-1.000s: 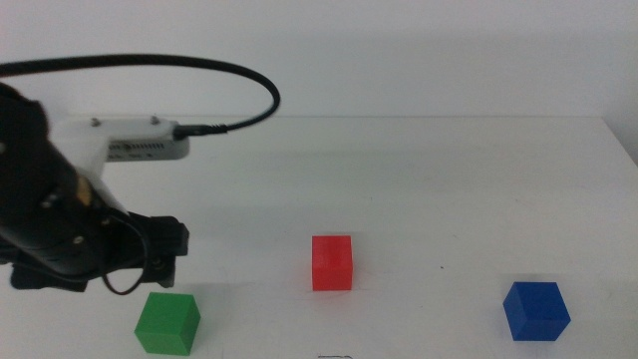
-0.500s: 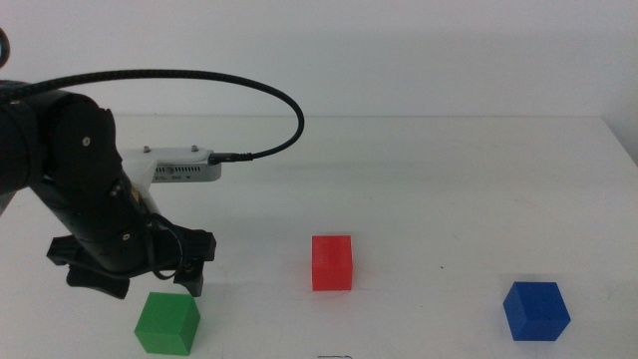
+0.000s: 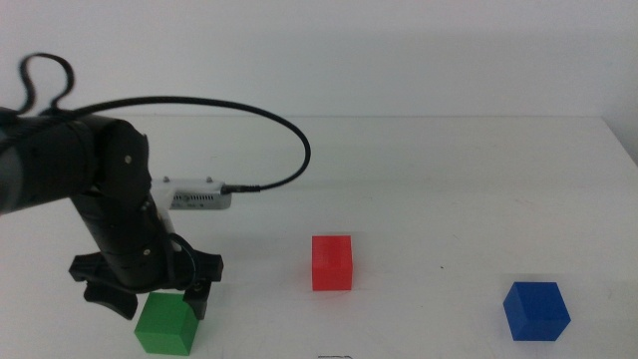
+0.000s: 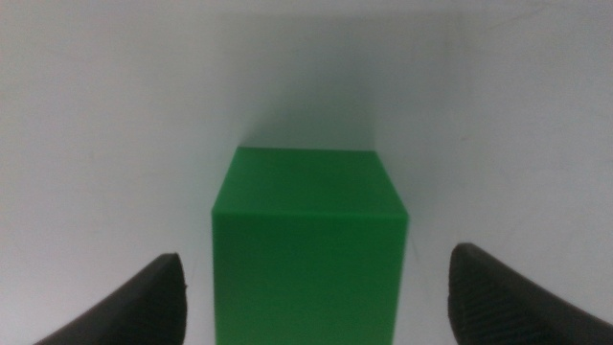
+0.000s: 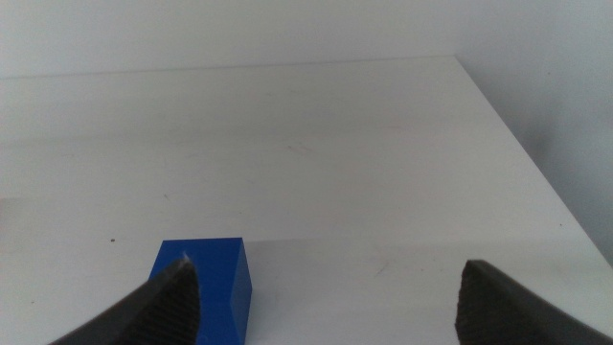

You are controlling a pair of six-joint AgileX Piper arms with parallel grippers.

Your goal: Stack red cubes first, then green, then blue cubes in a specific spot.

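The left tool (image 3: 150,294) hangs directly over the green cube (image 3: 167,323), its jaws spread wide. In the left wrist view the green cube (image 4: 308,244) sits squarely between the two dark jaws with white bench showing on either side — nothing is gripped yet. Taking the red cube (image 3: 332,262) as the marker, the green one lies well off to its left and a little nearer the camera, while the blue cube (image 3: 535,310) sits well off to its right, also nearer. All three stand apart on the bare bench (image 3: 449,170).

The right tool (image 5: 326,307) waits out of the middle view; its jaws are wide too, and the blue cube (image 5: 203,287) lies near one of them.

The green cube looks small, solid and rigid, probably light, with plain matte faces that should give decent friction. I would take it by two opposite upright faces, around mid-height, jaws square to them — a skewed grip could twist it and spoil its seating on the red cube.
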